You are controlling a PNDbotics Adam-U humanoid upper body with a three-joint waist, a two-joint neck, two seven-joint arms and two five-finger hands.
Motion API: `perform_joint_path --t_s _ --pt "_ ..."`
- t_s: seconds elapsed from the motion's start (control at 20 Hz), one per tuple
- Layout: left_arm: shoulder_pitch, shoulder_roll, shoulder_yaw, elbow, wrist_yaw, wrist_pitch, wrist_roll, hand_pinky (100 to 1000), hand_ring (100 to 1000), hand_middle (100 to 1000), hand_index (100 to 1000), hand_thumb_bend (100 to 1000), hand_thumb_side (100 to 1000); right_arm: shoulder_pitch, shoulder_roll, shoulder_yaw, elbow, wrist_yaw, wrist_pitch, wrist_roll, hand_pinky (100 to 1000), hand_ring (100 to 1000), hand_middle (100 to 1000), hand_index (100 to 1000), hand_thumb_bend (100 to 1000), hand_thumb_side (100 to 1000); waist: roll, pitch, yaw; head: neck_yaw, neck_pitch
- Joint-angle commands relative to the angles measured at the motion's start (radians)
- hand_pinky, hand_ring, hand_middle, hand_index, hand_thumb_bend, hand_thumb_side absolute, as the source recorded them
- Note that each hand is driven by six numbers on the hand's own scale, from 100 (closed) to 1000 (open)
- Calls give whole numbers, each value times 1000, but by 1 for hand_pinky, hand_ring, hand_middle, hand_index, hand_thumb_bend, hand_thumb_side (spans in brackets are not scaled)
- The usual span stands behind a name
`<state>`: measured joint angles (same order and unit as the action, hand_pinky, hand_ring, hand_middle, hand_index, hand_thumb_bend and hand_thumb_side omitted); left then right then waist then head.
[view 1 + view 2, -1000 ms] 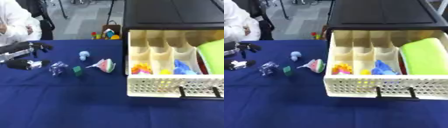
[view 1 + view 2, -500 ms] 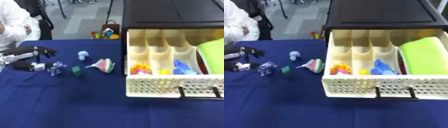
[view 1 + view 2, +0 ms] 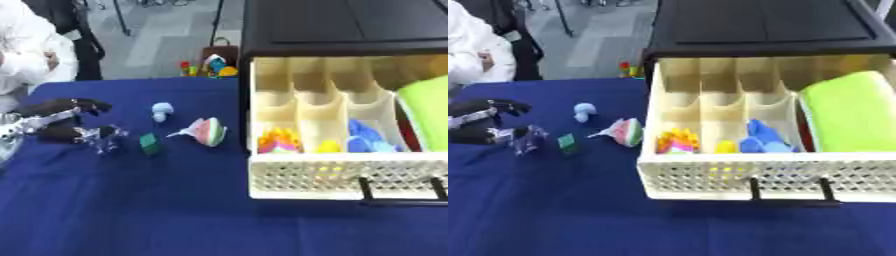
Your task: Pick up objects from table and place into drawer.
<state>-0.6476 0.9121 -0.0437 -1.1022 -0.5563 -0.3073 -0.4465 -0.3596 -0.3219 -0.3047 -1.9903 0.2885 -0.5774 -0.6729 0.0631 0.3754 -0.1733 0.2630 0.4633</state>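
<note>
Four small things lie on the blue tablecloth [image 3: 175, 210]: a crinkly silver-purple piece [image 3: 107, 142], a green cube [image 3: 150, 144], a pale blue figure [image 3: 161, 110] and a pink-and-green cone-shaped toy [image 3: 207, 131]. My left hand [image 3: 51, 121] comes in from the left edge, open, its fingers [image 3: 80, 105] spread above its thumb. The thumb's tip reaches the crinkly piece; I cannot tell whether it touches. The cream drawer [image 3: 737, 172] stands pulled out of the black cabinet [image 3: 763, 27] on the right. Its compartments hold yellow-pink, blue and large lime-green things.
A person in white [image 3: 31, 55] sits beyond the table's far left corner. Colourful toys [image 3: 208, 67] lie on the floor behind the far edge. Blue cloth stretches in front of the small things and the drawer.
My left hand has moved right and a little nearer, up to the crinkly piece. The small things and the drawer have stayed put; the picture shifted slightly.
</note>
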Motion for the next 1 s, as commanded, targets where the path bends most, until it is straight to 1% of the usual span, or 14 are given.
perform_joint_path --t_s 0.05,0.3,0.4,0.55,0.75,1.0 --pt "-21 23 16 6 -48 6 29 749 922 919 1000 408 952 -10 -21 -3 -10 0 -71 -61 652 698 529 749 100 1000 0 -14 -2 9 -14" --pt "-23 11 11 13 -116 -3 43 779 932 925 1000 422 943 -12 -18 -3 -10 1 -74 -59 652 699 528 749 100 1000 0 -6 -4 14 -13" --pt "-21 10 12 17 -147 -1 56 801 940 927 1000 434 916 -12 -18 -4 -10 1 -75 -58 652 698 528 748 100 1000 0 -2 -6 16 -15" --pt "-17 8 13 26 -204 3 84 826 949 926 1000 442 900 -12 -17 -4 -10 2 -77 -58 651 698 527 748 100 1000 0 1 -7 18 -13" --pt "-12 2 12 41 -264 2 100 773 956 923 1000 446 893 -11 -16 -4 -10 2 -78 -58 651 698 526 747 100 1000 0 3 -7 19 -13" --pt "-10 -2 12 52 -298 -9 102 764 955 915 1000 432 899 -10 -15 -5 -10 2 -80 -60 651 697 525 746 100 1000 -3 4 -7 21 -13"
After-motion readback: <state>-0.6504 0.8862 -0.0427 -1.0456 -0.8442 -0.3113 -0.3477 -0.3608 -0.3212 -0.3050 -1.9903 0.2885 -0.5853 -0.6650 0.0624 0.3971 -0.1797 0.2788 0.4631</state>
